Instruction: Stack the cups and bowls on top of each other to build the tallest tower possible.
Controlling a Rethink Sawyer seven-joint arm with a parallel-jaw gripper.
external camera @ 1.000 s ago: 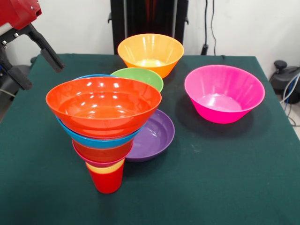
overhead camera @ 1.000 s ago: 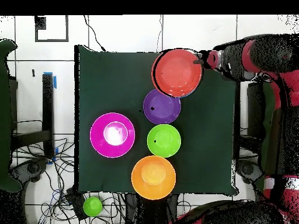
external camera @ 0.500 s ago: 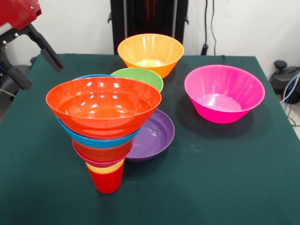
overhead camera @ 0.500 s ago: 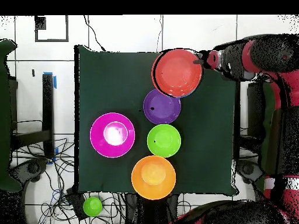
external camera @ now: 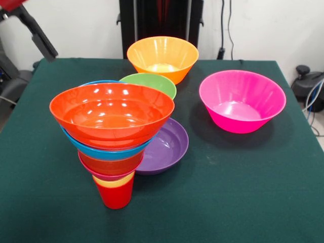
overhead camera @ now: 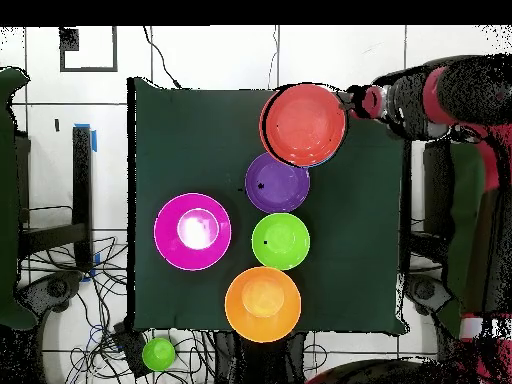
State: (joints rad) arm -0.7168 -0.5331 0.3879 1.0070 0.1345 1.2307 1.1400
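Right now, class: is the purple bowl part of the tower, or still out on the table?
Out. The purple bowl sits on the green table beside the tower, partly hidden behind it, and is empty.

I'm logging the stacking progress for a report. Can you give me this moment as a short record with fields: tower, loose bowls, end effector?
tower: red cup at the base, yellow cup nested in it, then bowls widening upward to the orange-red bowl on top
loose bowls: purple bowl, green bowl, light orange bowl, magenta-pink bowl
contact: purple bowl sits right beside the tower
end effector: raised at the table's edge, clear of the tower, holding nothing visible
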